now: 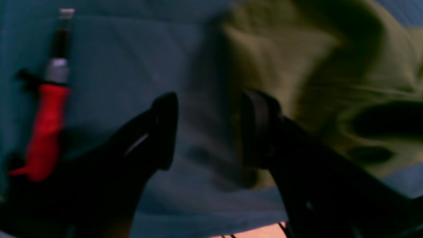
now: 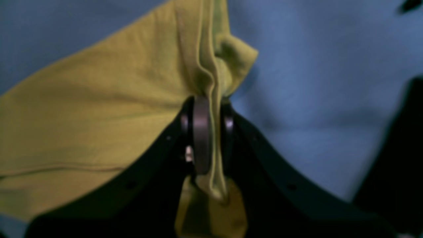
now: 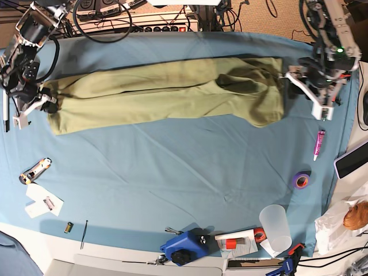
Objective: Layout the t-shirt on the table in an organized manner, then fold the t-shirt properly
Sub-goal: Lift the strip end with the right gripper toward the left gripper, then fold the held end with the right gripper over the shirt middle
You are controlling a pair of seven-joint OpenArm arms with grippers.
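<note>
Right end effector (image 2: 206, 132) on bunched t-shirt (image 3: 167, 92)

T-shirt (image 3: 167, 92) stretched long across far half of table (image 3: 172, 161), rumpled at right end. 2 arms at its ends: right gripper (image 3: 41, 103) at left end, left gripper (image 3: 299, 77) beside right end. Purple tape roll (image 3: 301, 180), clear cup (image 3: 275, 225) near right edge.

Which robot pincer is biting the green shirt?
The right pincer, at the base view's left, has the t-shirt pinched between its closed fingers. The left pincer only hovers open at the shirt's other end, with nothing between its fingers.
</note>
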